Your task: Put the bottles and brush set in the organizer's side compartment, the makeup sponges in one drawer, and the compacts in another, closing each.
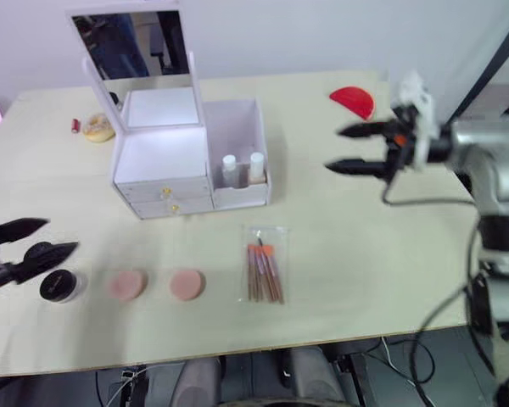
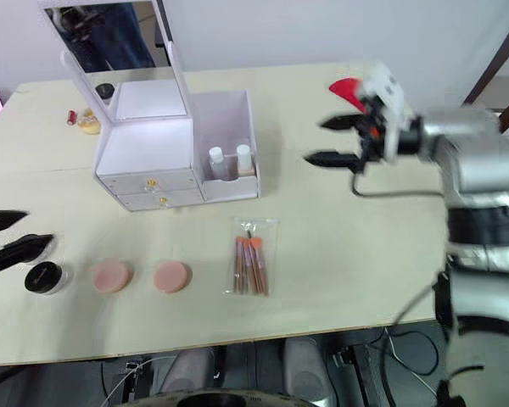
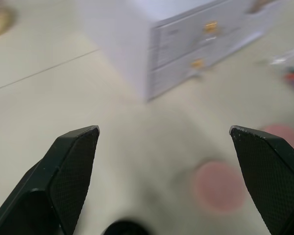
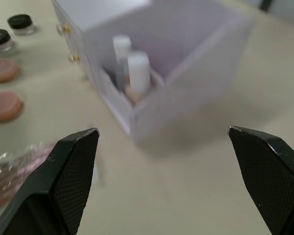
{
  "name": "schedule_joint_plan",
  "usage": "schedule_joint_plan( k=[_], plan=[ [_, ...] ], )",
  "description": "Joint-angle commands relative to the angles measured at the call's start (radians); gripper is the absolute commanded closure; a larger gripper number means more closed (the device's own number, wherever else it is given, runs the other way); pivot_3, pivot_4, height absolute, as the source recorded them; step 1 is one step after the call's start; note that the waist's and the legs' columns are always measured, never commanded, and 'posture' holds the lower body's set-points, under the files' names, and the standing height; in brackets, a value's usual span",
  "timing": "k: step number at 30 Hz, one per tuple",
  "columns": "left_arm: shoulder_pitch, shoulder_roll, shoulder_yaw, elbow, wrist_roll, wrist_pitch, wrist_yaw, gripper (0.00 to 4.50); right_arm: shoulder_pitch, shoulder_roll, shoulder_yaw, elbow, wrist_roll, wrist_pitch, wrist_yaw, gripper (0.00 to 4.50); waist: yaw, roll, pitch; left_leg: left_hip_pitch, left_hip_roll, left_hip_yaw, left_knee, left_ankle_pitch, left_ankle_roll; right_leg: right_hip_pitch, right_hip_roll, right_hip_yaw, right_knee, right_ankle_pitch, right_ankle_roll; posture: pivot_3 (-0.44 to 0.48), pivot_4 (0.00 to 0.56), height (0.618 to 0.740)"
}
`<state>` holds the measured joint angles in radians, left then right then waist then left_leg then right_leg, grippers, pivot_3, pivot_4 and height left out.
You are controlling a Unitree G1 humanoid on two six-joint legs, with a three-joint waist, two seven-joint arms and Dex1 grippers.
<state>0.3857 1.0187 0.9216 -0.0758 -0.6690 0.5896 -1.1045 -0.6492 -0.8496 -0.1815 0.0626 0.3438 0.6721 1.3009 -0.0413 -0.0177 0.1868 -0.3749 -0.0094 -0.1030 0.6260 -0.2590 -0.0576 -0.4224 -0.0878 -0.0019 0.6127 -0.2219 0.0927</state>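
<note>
The white organizer (image 1: 163, 157) with a raised mirror stands mid-table, both its drawers (image 1: 168, 198) shut. Two white-capped bottles (image 1: 242, 168) stand in its side compartment (image 1: 237, 127). In front lie the brush set (image 1: 263, 271) in a clear bag, two pink makeup sponges (image 1: 127, 284) (image 1: 187, 284) and two black-lidded compacts (image 1: 59, 286). In the right wrist view two compacts (image 4: 1, 39) (image 4: 19, 22) show. My left gripper (image 1: 59, 236) is open in the air above the compacts. My right gripper (image 1: 338, 148) is open in the air to the right of the organizer.
A red half-round object (image 1: 353, 100) lies at the back right of the table. A yellowish roll (image 1: 97, 128) and a small red item (image 1: 75, 125) sit at the back left. The table's front edge (image 1: 237, 352) runs in front of the sponges.
</note>
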Motion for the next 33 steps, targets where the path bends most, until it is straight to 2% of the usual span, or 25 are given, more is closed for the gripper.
schedule_joint_plan(
  k=[1,5,8,12,18,24,28,30,33],
  plan=[
    [0.031,0.007,0.092,0.183,0.081,-0.112,-0.049,0.0,0.19,-0.063,-0.194,-0.081,0.034,-0.104,-0.014,0.04,-0.002,0.0,0.0,0.0,0.0,0.001,0.0,0.0,0.0,0.0,0.0,0.0,0.0,0.0,0.001,0.0,0.15,0.739],
    [0.024,0.012,0.097,0.441,0.146,-0.262,-0.07,0.0,0.447,-0.08,-0.31,-0.021,-0.012,-0.279,-0.036,0.04,-0.002,-0.002,-0.001,0.002,0.003,0.005,0.001,0.0,0.0,0.0,0.0,0.001,0.0,-0.001,0.001,0.0,0.15,0.739],
    [-0.009,0.022,0.083,0.566,0.166,-0.339,-0.072,0.0,0.546,-0.092,-0.339,0.057,-0.012,-0.338,-0.042,0.04,-0.003,-0.003,-0.001,0.002,0.005,0.011,0.003,0.0,0.0,-0.001,-0.002,0.001,-0.001,-0.001,0.001,0.0,0.15,0.739],
    [-0.064,0.043,0.06,0.682,0.18,-0.401,-0.083,0.0,0.592,-0.092,-0.349,0.086,0.01,-0.39,-0.045,0.04,-0.003,-0.003,-0.001,0.002,0.007,0.019,0.005,-0.001,-0.002,-0.003,-0.007,0.0,-0.002,-0.001,0.001,0.0,0.15,0.739],
    [-0.089,0.058,0.045,0.727,0.183,-0.426,-0.096,0.0,0.607,-0.1,-0.339,0.082,0.021,-0.41,-0.066,0.04,-0.002,-0.006,-0.004,0.002,0.007,0.024,0.005,-0.001,-0.001,-0.004,-0.01,0.0,-0.004,-0.001,0.001,0.0,0.15,0.739],
    [-0.099,0.061,0.034,0.729,0.182,-0.428,-0.1,0.0,0.604,-0.104,-0.333,0.06,0.04,-0.393,-0.086,0.04,0.003,-0.007,-0.004,0.003,0.007,0.023,0.001,-0.004,0.001,-0.005,-0.009,-0.001,0.0,0.001,0.0,0.0,0.15,0.739],
    [-0.119,0.048,0.004,0.672,0.176,-0.409,-0.105,0.0,0.58,-0.104,-0.311,0.029,0.052,-0.371,-0.106,0.04,0.005,-0.007,-0.004,0.003,0.007,0.023,0.001,-0.004,0.003,-0.005,-0.009,-0.002,0.0,0.0,0.001,0.0,0.15,0.739],
    [-0.125,0.026,-0.037,0.574,0.161,-0.383,-0.11,0.0,0.556,-0.097,-0.279,-0.015,0.062,-0.35,-0.118,0.04,0.004,-0.007,-0.004,0.003,0.007,0.023,0.002,-0.004,0.002,-0.004,-0.009,-0.002,0.0,0.0,0.001,0.0,0.15,0.739],
    [-0.138,-0.045,-0.154,0.271,0.097,-0.284,-0.087,0.0,0.498,-0.069,-0.194,-0.139,0.092,-0.294,-0.139,0.04,0.005,-0.006,-0.003,0.003,0.008,0.023,0.005,-0.004,0.002,-0.003,-0.009,-0.001,-0.001,0.0,0.001,0.0,0.15,0.739]
  ],
)
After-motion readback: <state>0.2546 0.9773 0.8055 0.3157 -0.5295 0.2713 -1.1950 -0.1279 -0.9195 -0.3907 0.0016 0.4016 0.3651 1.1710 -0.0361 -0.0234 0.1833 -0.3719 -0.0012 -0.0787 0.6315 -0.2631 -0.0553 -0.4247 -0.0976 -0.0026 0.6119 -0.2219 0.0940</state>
